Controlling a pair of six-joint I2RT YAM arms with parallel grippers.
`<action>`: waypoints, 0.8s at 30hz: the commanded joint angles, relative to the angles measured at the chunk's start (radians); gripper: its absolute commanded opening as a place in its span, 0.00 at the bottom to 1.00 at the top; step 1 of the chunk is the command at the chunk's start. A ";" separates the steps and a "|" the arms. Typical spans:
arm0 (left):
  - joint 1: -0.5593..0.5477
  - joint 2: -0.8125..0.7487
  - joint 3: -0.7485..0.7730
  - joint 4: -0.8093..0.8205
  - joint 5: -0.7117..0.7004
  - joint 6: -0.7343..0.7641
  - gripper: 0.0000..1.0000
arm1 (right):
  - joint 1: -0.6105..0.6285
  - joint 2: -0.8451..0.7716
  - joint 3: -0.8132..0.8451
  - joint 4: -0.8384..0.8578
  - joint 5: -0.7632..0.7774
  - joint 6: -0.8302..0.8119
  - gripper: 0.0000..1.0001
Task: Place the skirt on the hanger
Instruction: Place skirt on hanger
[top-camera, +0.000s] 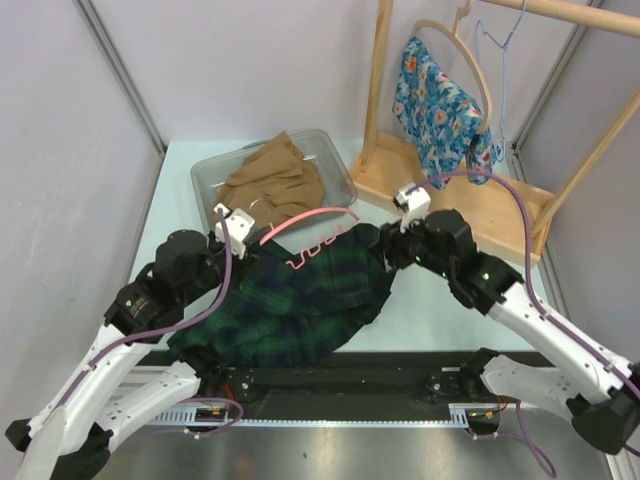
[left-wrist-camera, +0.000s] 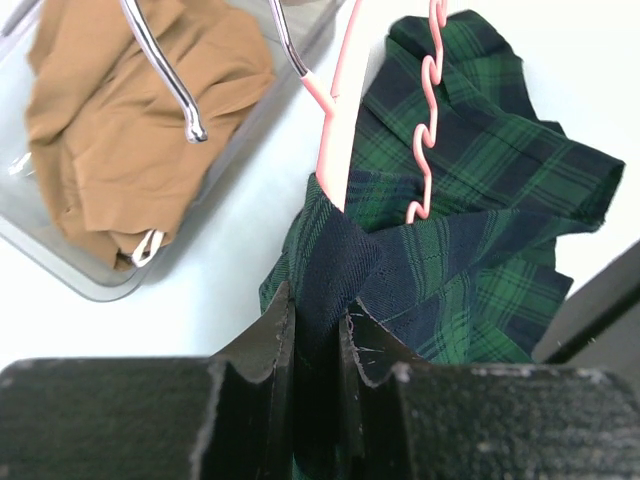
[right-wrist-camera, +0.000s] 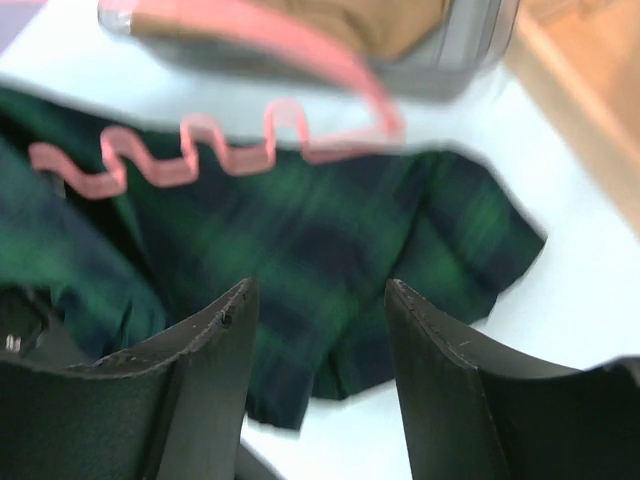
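Observation:
A dark green and navy plaid skirt (top-camera: 290, 300) lies spread on the table's front middle. A pink hanger (top-camera: 305, 235) with a notched bar lies over the skirt's far edge, its metal hook (left-wrist-camera: 160, 70) over the bin. My left gripper (left-wrist-camera: 318, 320) is shut on a fold of the skirt's waist (left-wrist-camera: 335, 265), where the hanger's pink arm (left-wrist-camera: 330, 150) goes into the fabric. My right gripper (right-wrist-camera: 318, 300) is open and empty, hovering above the skirt's right part (right-wrist-camera: 330, 240), just near of the hanger (right-wrist-camera: 190, 160).
A clear plastic bin (top-camera: 215, 170) with tan clothes (top-camera: 275, 180) stands at the back middle. A wooden rack (top-camera: 480, 190) at the back right holds a blue floral garment (top-camera: 435, 105) on a wooden hanger and a blue wire hanger (top-camera: 500, 60).

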 joint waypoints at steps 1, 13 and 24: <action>0.003 -0.020 0.015 0.082 -0.086 -0.040 0.00 | 0.041 -0.142 -0.130 -0.076 0.014 0.073 0.57; 0.003 0.004 0.038 0.092 -0.071 -0.029 0.00 | 0.311 -0.049 -0.301 -0.028 0.253 0.244 0.60; 0.003 -0.022 0.037 0.085 -0.039 -0.028 0.00 | 0.263 0.071 -0.324 0.128 0.345 0.279 0.12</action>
